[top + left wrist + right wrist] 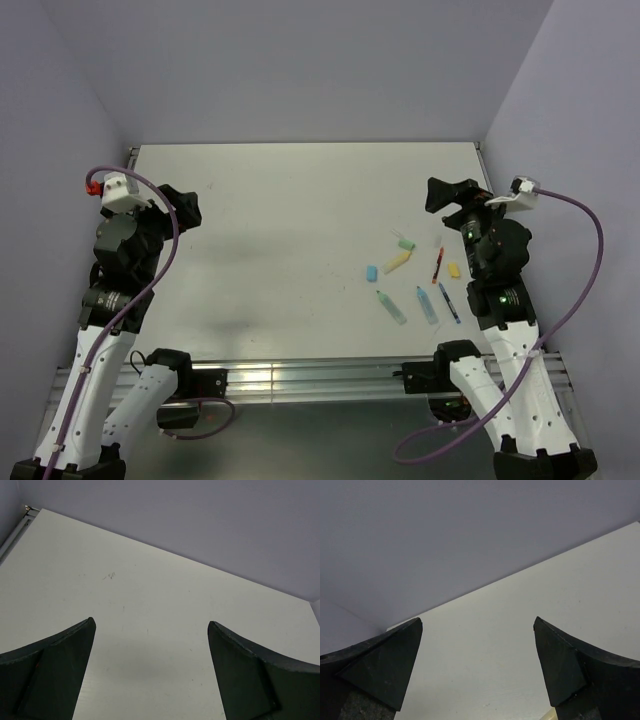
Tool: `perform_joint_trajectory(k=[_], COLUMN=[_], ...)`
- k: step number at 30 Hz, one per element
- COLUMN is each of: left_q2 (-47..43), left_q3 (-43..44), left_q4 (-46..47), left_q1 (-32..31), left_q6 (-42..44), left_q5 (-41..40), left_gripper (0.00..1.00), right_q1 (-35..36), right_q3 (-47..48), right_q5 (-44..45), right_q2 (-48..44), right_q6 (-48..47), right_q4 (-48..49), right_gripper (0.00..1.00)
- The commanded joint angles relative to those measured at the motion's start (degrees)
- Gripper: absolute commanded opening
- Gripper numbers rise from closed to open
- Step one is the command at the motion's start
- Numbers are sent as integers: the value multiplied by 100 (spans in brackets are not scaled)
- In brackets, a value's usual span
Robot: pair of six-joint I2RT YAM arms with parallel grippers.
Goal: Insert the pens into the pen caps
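The pens lie on the white table (280,220) in front of the right arm. They are a pale green marker (391,307), a light blue marker (427,304), a yellow marker (397,262), a thin red pen (438,264) and a thin dark blue pen (449,302). Among them are the pen caps: green (405,243), light blue (371,272) and yellow (454,270). My right gripper (440,195) (478,621) hangs open above the table, just behind the group, holding nothing. Far off at the left, my left gripper (188,208) (151,622) is open too and holds nothing.
Lilac walls close in the table at the back and on both sides. A metal rail (300,380) runs along the near edge between the two arm bases. Purple cables loop off each wrist.
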Motion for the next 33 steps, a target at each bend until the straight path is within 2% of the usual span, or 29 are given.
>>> perform_joint_trajectory(k=[1,11,14,16,19,24,28,33], left_q2=[-22,-119,-154,-171,-171,-189,-189,-180], left_q3=[13,31,31,13,22,31,57,92], left_q4=[78,16,42,86,113,95,69,-1], left_q1=[17,17,17,17,17,17,17,17], left_q6=[-8,63,28,1,-25,-78,-104,-113], left_q5=[-73,32,251,418,559,665,656,630], left_gripper=[99,99,100,99,99,99,99,99], right_q1=[-20,-20,-20,-20,-20,-11,129,647], right_q3=[175,-81,86,191,315,-141,-537,-766], right_q5=[493,-350,-341,-421,-421,-921,-1054,-492], right_q2=[-45,69,323,666,1088,1308,1431,1537], right_q6=[144,-426,-418,-479,-444,-252,-67,232], right_q4=[-166,133,-252,-716,-1404,-1791,-2020,-2371], right_gripper=[100,98,94,83,77,69,66,66])
